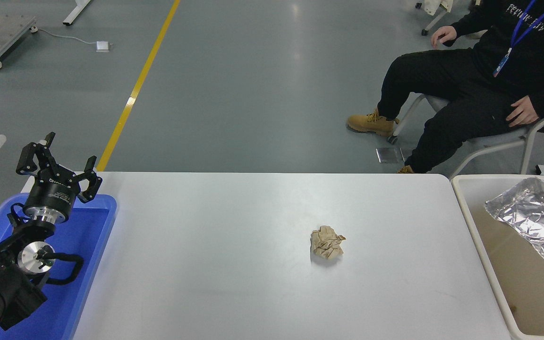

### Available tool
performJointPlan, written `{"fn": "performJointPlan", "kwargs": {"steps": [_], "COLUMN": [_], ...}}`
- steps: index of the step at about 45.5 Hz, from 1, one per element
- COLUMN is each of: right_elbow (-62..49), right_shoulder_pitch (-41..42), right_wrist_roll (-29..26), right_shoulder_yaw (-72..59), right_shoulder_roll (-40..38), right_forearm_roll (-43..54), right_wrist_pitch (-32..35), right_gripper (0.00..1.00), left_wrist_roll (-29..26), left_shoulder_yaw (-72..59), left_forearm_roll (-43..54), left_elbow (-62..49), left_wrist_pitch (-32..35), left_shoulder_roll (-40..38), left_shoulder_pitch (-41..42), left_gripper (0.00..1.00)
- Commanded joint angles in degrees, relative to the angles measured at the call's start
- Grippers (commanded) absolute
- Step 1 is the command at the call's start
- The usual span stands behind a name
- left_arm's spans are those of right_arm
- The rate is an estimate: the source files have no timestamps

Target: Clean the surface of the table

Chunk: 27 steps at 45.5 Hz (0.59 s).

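Grey floor with a yellow line lies beyond my large white desk surface, where a crumpled brown paper wad sits unobstructed. My left hand hovers spread wide over the blue plastic tray; my right holds crinkled foil over the cream bin.

Blue tray, cream bin, foil

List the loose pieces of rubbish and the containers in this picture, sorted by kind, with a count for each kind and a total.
Crumpled brown paper ball, on the table surface: 1
Crumpled silver foil sheet, held over the cream-white bin: 1
Blue tray, at the table's left edge: 1
Cream-white bin, at the table's right edge: 1
Total: 4
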<state>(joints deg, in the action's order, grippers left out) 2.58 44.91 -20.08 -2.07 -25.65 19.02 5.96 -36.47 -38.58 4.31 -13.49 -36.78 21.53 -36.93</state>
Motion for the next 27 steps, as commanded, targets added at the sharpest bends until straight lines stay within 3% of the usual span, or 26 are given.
{"fn": "performJointPlan", "kwargs": {"steps": [1,21,22,25,27], "right_elbow": [-2.1,-2.8,-2.8,-2.8,-2.8], "right_shoulder_pitch": [-4.0,-4.0,-4.0,-4.0,-3.7], "right_wrist_roll": [0.0,0.0,0.0,0.0,0.0], "right_shoulder_yaw": [0.4,2.7,2.9,3.1,3.3], "right_shoulder_roll": [4.6,5.2,5.2,5.1,5.0], "right_forearm_roll": [-3.4,-4.1,-4.1,-4.1,-4.2], "right_wrist_pitch": [-8.3,-9.5,-9.5,-9.5,-9.3], "right_gripper": [0.04,0.09,0.16,0.62,0.88], "left_wrist_roll": [0.0,0.0,0.0,0.0,0.0], "left_shoulder_yaw": [0.0,0.0,0.0,0.0,0.0], "left_forearm_roll": [0.0,0.0,0.0,0.0,0.0], "left_elbow": [0.0,0.0,0.0,0.0,0.0], "left_wrist_pitch": [0.0,0.0,0.0,0.0,0.0], "left_shoulder_roll": [0.0,0.0,0.0,0.0,0.0], "left_shoulder_pitch": [0.0,-0.1,0.0,0.0,0.0], "left_gripper": [1.0,1.0,1.0,1.0,1.0]}}
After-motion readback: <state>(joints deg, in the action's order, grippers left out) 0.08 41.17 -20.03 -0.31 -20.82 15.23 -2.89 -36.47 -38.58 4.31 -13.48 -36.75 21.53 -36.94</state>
